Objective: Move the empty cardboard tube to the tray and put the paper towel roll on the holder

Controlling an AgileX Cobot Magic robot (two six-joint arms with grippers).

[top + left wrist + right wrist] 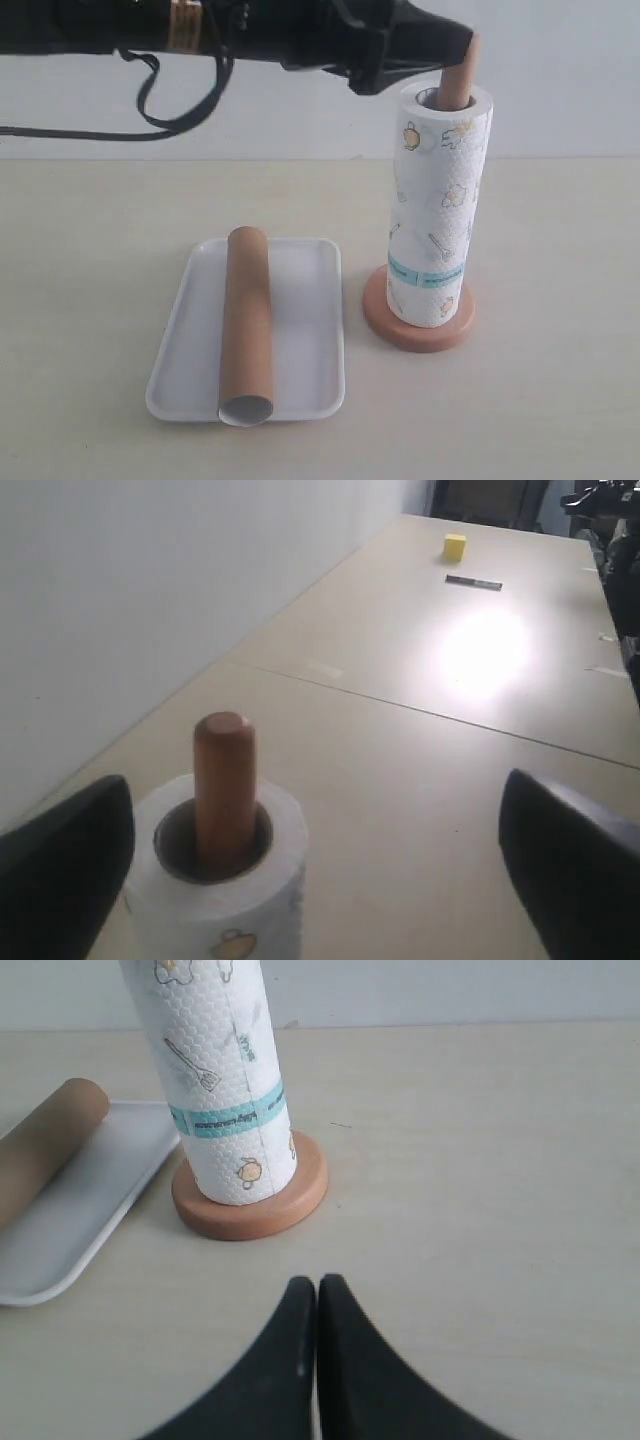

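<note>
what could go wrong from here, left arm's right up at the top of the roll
1. The left gripper is open, with the top of the holder's post between its fingers and close to one of them. A sideways withdrawal might snag the roll or the post and tip the holder.
2. The empty cardboard tube lies loose on the tray, its near end reaching the rim. A bump could probably roll it off.

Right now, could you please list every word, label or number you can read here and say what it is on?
Teal label band on the paper towel roll: faint printing, too small and blurred to read.
No other text shows; the roll's remaining prints are drawings.
</note>
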